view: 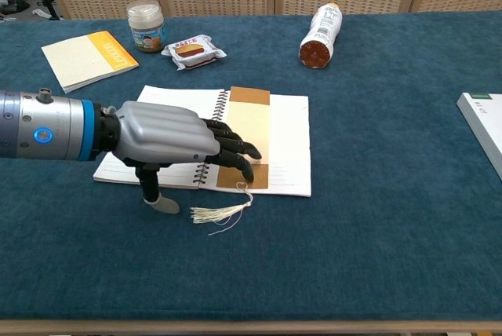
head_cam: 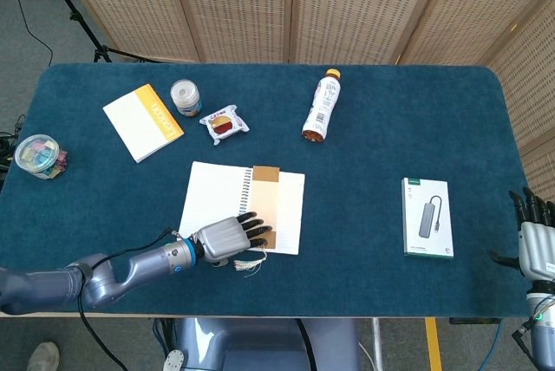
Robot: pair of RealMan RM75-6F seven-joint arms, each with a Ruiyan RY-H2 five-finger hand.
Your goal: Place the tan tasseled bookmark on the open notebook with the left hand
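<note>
The open spiral notebook [head_cam: 215, 199] [view: 286, 144] lies near the table's front middle. The tan bookmark [head_cam: 267, 202] [view: 248, 122] lies flat on its right page, and its pale tassel [head_cam: 251, 261] [view: 221, 212] trails off the near edge onto the blue cloth. My left hand [head_cam: 227, 238] [view: 169, 138] hovers palm down over the notebook's near edge, fingers [view: 235, 150] stretched over the bookmark's lower end and thumb hanging down. It holds nothing. My right hand [head_cam: 536, 237] stands at the far right table edge, fingers apart and empty.
An orange-and-white book [head_cam: 144, 121], a small jar [head_cam: 185, 98] and a wrapped snack [head_cam: 225, 122] lie at the back left. A bottle [head_cam: 319, 106] lies on its side at the back middle. A white boxed hub [head_cam: 427, 217] sits right; a tub [head_cam: 37, 156] sits far left.
</note>
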